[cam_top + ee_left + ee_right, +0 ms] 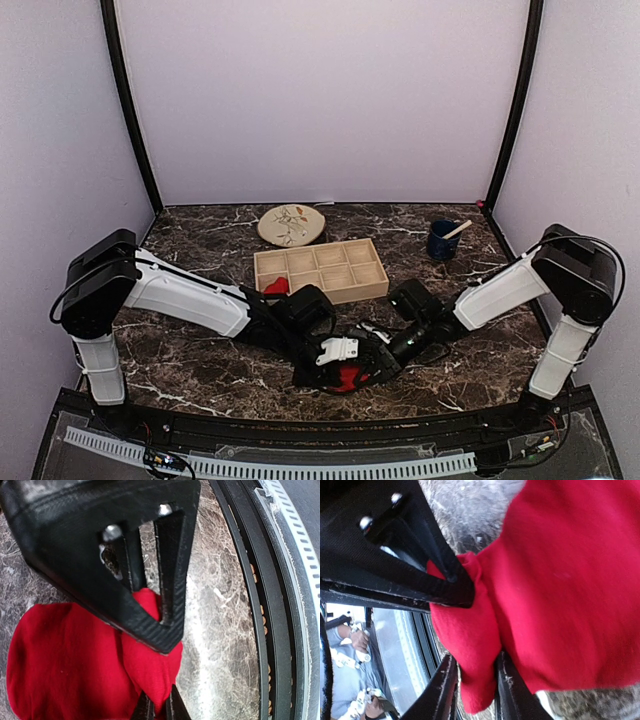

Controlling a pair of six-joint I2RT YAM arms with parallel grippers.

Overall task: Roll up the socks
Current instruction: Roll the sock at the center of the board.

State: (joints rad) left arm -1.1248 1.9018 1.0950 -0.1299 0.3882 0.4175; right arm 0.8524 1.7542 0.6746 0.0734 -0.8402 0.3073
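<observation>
One red sock (348,379) lies bunched on the marble table near the front edge, between my two grippers. My left gripper (325,372) is shut on a fold of this sock (150,670); its fingertips (145,710) pinch the cloth at the bottom of the left wrist view. My right gripper (368,368) is partly open around another fold of the same sock (560,580), with cloth between its fingers (440,690). Each wrist view shows the other gripper's black finger pressed against the sock. A second red sock (276,287) lies in the front left compartment of the wooden tray.
The wooden compartment tray (320,270) stands behind the grippers. A patterned plate (291,224) lies at the back, and a blue cup (442,240) with a stick stands at the back right. The black front rail (260,630) runs close to the sock.
</observation>
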